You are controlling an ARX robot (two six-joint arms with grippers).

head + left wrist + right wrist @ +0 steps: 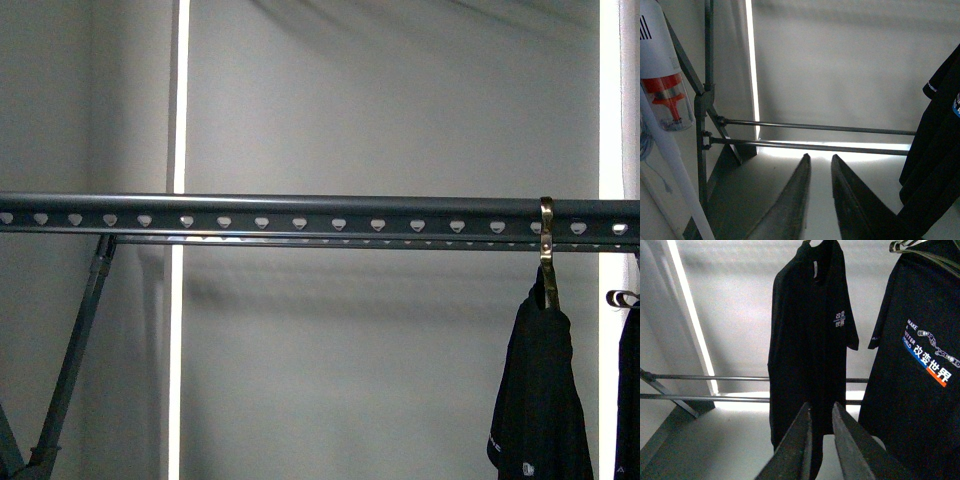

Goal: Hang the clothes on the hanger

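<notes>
The grey rail (300, 212) with heart-shaped holes runs across the front view, its slanted brace (75, 350) at the left. The black T-shirt (540, 400) hangs from it at the right on a brass hook (547, 240). In the right wrist view the T-shirt (810, 340) hangs freely just beyond my right gripper (821, 407), which is open and empty. My left gripper (819, 159) is open and empty, low near the rack's lower bars; the T-shirt's edge (940, 150) shows beside it.
A second dark garment (630, 390) on a thin wire hook (622, 297) hangs right of the T-shirt; it shows printed in the right wrist view (925, 365). Two lower rack bars (815, 136) cross behind. A white and red object (665, 85) stands beside the rack frame.
</notes>
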